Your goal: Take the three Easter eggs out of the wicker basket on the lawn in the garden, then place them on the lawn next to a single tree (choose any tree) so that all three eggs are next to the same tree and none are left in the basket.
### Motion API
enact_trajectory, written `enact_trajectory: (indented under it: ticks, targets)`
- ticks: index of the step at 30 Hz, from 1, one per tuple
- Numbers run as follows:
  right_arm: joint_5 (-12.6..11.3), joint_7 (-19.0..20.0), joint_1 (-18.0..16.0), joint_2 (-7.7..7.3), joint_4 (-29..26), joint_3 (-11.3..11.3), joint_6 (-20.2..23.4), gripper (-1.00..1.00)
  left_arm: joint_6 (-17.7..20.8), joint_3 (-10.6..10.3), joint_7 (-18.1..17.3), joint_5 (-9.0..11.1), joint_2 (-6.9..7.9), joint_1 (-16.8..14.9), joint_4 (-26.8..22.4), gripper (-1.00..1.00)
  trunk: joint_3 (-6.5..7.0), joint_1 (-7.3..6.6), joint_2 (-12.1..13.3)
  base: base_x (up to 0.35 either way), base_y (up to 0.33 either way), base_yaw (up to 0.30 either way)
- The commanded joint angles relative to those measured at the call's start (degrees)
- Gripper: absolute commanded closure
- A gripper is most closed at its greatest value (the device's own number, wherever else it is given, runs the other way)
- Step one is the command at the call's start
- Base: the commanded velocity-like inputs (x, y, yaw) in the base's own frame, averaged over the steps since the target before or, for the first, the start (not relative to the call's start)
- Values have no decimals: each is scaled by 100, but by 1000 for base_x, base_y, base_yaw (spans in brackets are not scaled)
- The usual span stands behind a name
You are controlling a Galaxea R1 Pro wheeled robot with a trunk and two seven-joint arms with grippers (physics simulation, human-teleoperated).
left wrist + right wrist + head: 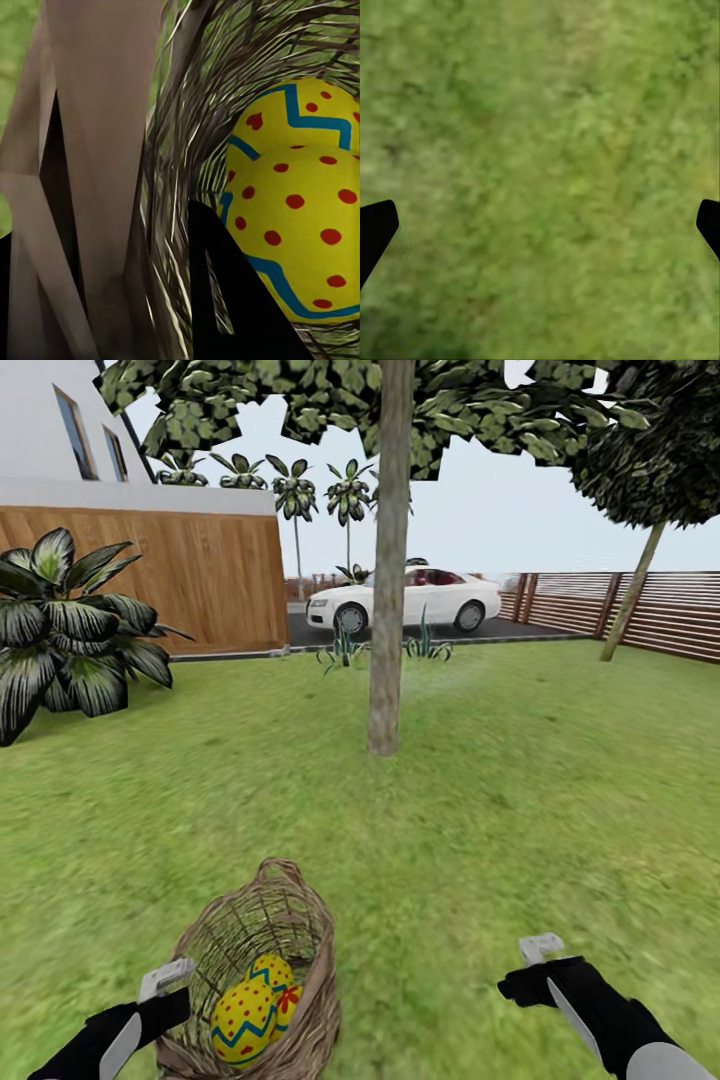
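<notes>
Here the wicker basket [255, 980] is held tipped in the left gripper at the 6 o'clock edge of the head view, mouth up, with the Easter eggs [245, 1020] inside. The left gripper [165, 980] sits at the basket's 9 o'clock rim; the wrist view places one finger [232, 300] inside the weave beside the eggs [300, 232], the jaws closed on the rim. The right gripper [540, 950] hovers over bare grass, fingers [375, 229] spread wide. The tree [388, 560] stands at 12 o'clock.

Yellow Easter eggs [250, 1015] with red dots and blue zigzag bands, brown wicker basket [300, 920], mottled green lawn [520, 780], grey-brown tree [388, 560] trunk.
</notes>
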Motion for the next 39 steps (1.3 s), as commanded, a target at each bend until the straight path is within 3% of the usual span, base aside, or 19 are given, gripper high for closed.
enact_trajectory:
  ticks: [1,2,3,4,5,8,10,14,15,17,19,22,25,28,31,33,34,36,39]
  targets:
    - [-63,-11,-3,-148,18,26,54,-100,51,71,-66,57,79,-5,1,100,-6,3,-3,338,77,120]
    - [-90,14,-5,-379,23,20,138,-100,74,126,-172,80,283,-5,-2,100,-6,3,-3,338,70,182]
    - [-110,33,-3,-562,23,11,200,-100,85,150,-341,104,389,-5,-12,100,-6,3,-3,338,31,226]
    - [-120,77,-3,-666,24,7,235,-100,86,152,-429,99,331,-5,6,100,-6,3,-3,338,10,247]
    - [-123,110,-4,-694,26,9,246,-100,73,153,-462,95,235,-5,21,100,-6,3,-3,338,3,230]
    - [-117,156,-4,-775,184,20,241,-100,72,161,-484,92,278,-5,55,100,-12,3,-3,338,1,140]
    - [-124,261,-3,-866,271,16,256,-100,19,161,-463,92,205,-5,347,100,-13,3,-3,338,0,220]
    - [-124,285,-3,-895,332,5,253,-100,13,154,-478,91,200,-5,409,100,-14,3,-3,338,0,207]
    - [-128,301,-4,-984,336,-145,252,-100,9,148,-472,85,198,-5,398,100,-14,3,-3,338,0,233]
    - [-96,726,-3,-1120,346,-599,260,-100,48,154,-481,84,210,-5,371,100,-14,3,-3,338,0,252]
    - [-96,894,-3,-1197,377,-720,253,-100,43,128,-483,82,195,-5,288,100,-17,3,-3,338,0,257]
    - [-79,903,-3,-1194,378,-711,252,-100,449,135,-469,74,188,-5,-270,100,-23,3,-3,338,0,258]
    - [-60,890,-5,-1162,370,-700,261,-100,597,128,-400,62,31,-5,-933,100,-29,3,-3,338,0,258]
    - [-58,885,-3,-1136,321,-701,275,-100,1399,127,-99,64,-146,-5,-1558,100,-34,3,-3,338,0,258]
    - [-62,889,-3,-1109,20,-701,403,-100,1534,107,-52,26,-303,-5,-1624,100,-35,3,-3,338,0,258]
    - [-35,872,-3,-959,-161,-682,434,-100,1548,107,-18,-56,-346,-5,-1637,100,-36,3,-3,338,0,258]
    - [62,846,-3,-839,-183,-629,430,-100,1556,102,105,-63,-392,-5,-1640,100,-38,3,-3,338,0,251]
    - [437,833,-3,-752,-200,-586,449,-100,1580,81,677,-81,-759,-5,-1634,100,-43,3,-3,338,0,209]
    - [467,863,-3,-757,-242,-606,454,-100,1599,75,997,-84,-878,-5,-1629,100,-49,3,-3,338,0,208]
